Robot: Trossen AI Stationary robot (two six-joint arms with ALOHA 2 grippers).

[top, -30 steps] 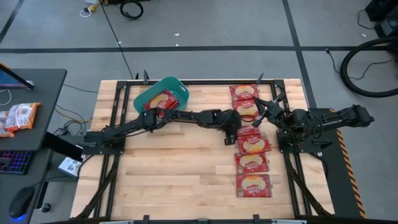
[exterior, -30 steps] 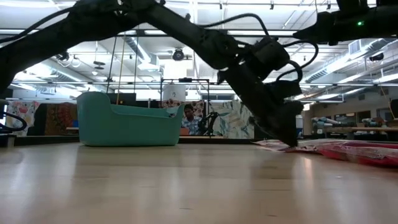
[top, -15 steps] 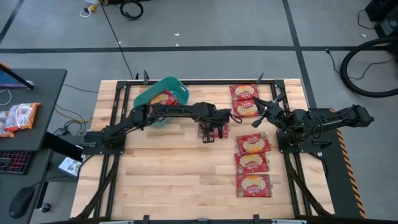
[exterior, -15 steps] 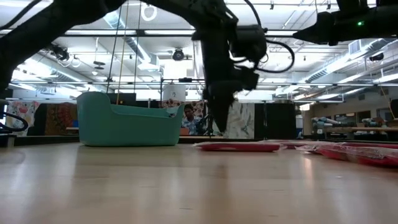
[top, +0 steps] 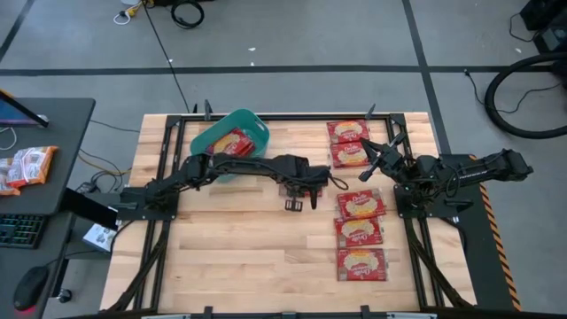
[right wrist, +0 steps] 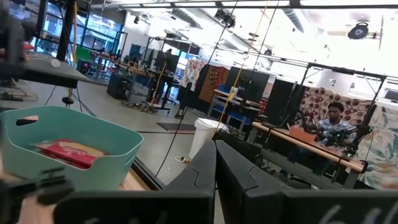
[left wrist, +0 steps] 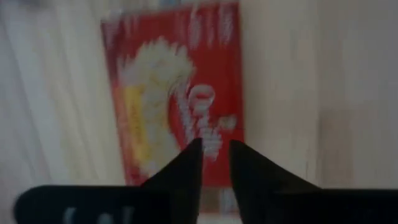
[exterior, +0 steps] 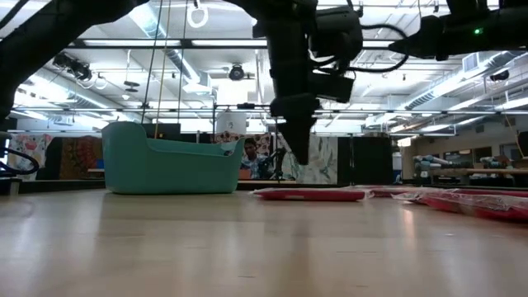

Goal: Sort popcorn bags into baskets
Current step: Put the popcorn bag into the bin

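L gripper [top: 293, 205] hangs over a popcorn bag at table centre, fingers [left wrist: 186, 168] slightly open and opening, holding nothing. L wrist, high and low views: flat glossy red popcorn bag [left wrist: 177, 93] lies directly below.

R gripper [top: 370, 162] waits at right, fingers nearly closed, empty.

Teal basket [top: 215, 139], smooth plastic w/ rounded rim, sits far left; bags [top: 232, 142] inside. Low view hides them behind the wall; R wrist view shows one.
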